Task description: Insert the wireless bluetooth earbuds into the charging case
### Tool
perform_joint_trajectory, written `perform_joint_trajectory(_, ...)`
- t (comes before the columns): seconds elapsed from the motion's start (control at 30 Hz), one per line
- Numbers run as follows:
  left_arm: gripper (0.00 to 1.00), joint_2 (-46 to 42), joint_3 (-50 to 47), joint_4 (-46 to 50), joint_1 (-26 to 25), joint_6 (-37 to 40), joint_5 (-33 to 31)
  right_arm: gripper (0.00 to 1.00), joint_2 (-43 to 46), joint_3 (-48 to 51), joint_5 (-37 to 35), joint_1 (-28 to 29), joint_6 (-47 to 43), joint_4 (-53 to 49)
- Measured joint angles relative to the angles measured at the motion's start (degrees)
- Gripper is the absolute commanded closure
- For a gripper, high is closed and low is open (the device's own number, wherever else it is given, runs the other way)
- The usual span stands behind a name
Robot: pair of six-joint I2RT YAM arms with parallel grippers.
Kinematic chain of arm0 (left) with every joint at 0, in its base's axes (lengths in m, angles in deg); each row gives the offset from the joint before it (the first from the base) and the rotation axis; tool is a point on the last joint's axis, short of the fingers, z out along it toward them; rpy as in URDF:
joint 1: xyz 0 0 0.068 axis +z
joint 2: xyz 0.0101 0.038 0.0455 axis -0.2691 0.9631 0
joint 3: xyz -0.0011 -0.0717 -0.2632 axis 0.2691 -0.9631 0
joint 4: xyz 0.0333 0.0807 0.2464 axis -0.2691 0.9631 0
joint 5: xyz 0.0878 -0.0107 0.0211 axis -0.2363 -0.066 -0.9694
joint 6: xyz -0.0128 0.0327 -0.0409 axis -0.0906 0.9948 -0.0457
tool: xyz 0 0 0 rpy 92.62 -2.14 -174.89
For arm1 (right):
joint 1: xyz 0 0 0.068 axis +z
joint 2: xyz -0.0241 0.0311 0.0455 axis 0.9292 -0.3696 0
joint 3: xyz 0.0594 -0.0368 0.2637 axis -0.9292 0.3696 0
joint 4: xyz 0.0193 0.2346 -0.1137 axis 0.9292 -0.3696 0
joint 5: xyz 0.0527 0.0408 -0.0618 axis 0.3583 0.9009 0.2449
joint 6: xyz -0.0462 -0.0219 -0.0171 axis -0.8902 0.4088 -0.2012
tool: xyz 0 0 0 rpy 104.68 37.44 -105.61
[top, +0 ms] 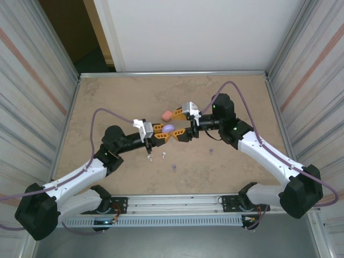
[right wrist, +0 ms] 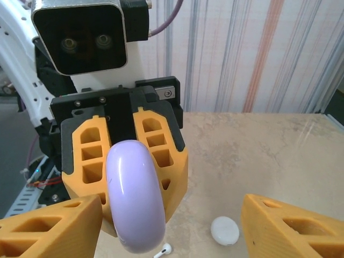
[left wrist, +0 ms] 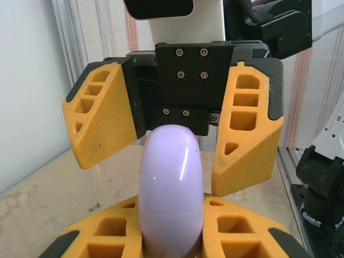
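My left gripper (top: 159, 133) is clamping the purple charging case (left wrist: 171, 188). My right gripper (left wrist: 174, 169) is standing open, jaws flanking that case. A white earbud (right wrist: 164, 250) is lying on the table (right wrist: 269, 161) beneath.

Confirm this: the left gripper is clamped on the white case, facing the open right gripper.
Wrong colour. The left gripper is clamped on the purple case, facing the open right gripper; the right wrist view shows it, with the white case lying on the table.

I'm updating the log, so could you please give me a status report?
Left gripper shut on purple case. Right gripper open, fingers either side of it. Earbuds loose on table.
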Motion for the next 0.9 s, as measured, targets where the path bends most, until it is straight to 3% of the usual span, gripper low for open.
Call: perform_joint_trajectory(0.9,0.99,0.44,0.17,0.55,-0.94,0.46,0.28,0.32,-1.73,-5.60,-1.64,-3.10,1.27,0.68)
